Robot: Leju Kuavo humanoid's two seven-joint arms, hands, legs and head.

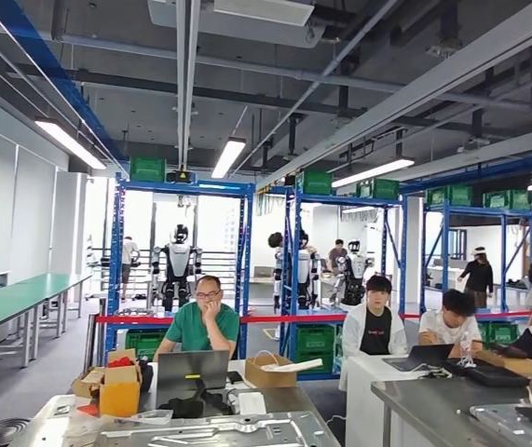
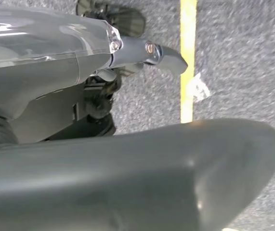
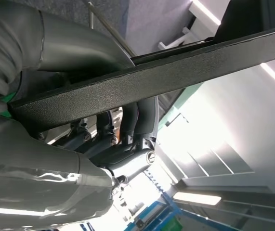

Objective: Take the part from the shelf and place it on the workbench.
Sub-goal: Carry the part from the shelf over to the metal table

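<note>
steel-topped workbench (image 1: pixel 417 396) stands ahead, blue steel shelf (image 1: pixel 178 261) behind it. flat black textured metal part (image 3: pixel 187 67) lies gripped in the right hand (image 3: pixel 128 130), fingers curled around its edge. left hand (image 2: pixel 128 53) hangs above grey floor (image 2: pixel 237 57), fingers extended, holding nothing.

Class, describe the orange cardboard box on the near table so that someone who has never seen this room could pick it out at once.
Start at the grey table in the foreground, where a person in a green shirt sits behind a laptop. Look to the table's left end: the orange cardboard box stands there with its flaps open. Its bright orange front sets it apart from the plain brown box right of the laptop.
</note>
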